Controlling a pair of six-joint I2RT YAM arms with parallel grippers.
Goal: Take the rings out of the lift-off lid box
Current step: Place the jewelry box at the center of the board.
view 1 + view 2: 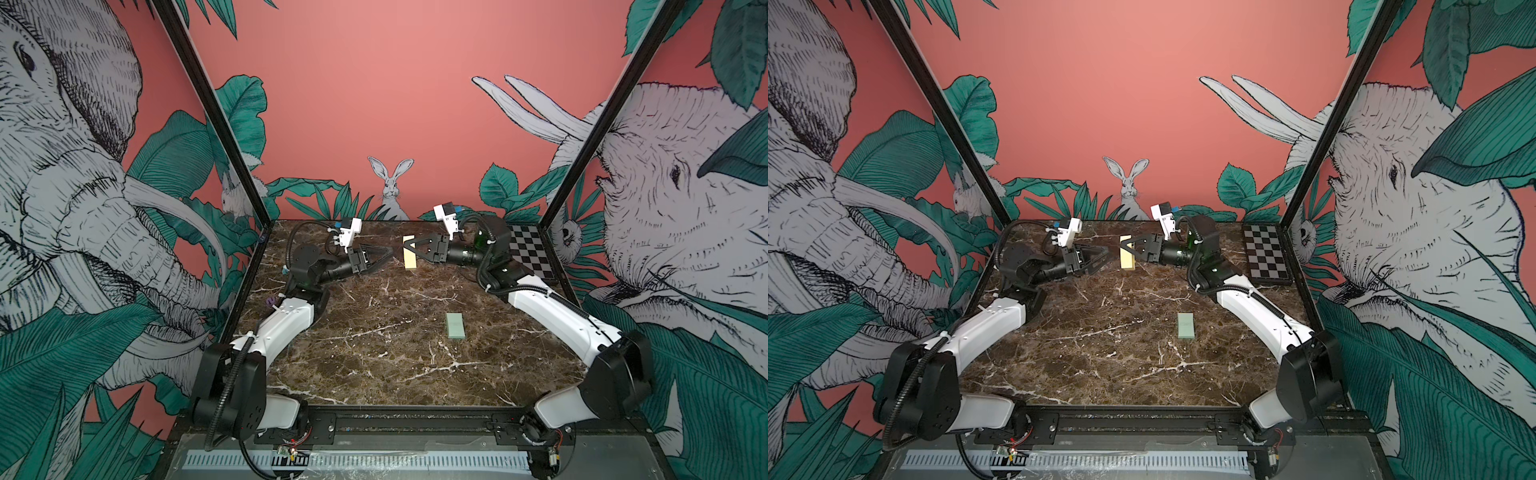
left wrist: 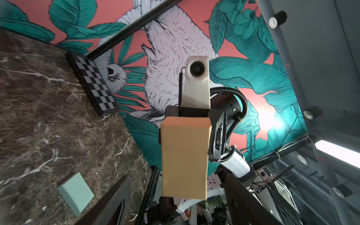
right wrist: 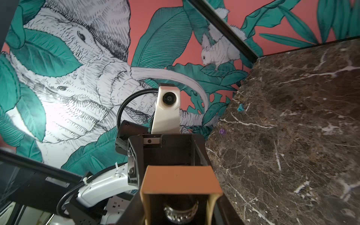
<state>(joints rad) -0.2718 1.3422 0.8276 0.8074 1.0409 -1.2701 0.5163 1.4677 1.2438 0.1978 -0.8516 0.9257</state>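
The right end effector is clamped on the box base, one finger on each long side, at the far middle of the table. In both top views the cream base stands on edge, its long side nearly upright. Its open side is turned towards the right arm. The right wrist view looks into that open side: black lining, and a patterned ring lying at the low end. Whether a second ring is with it I cannot tell.

The left end effector points at the base from the other side, just short of it and not touching. Its fingers are spread wide, with nothing between them. The left wrist view shows the plain cream underside of the base.

The mint lid lies flat on the table, nearer the front and well apart from the base. A checkerboard lies at the far right corner. A teal bit and a purple bit lie near the left edge.
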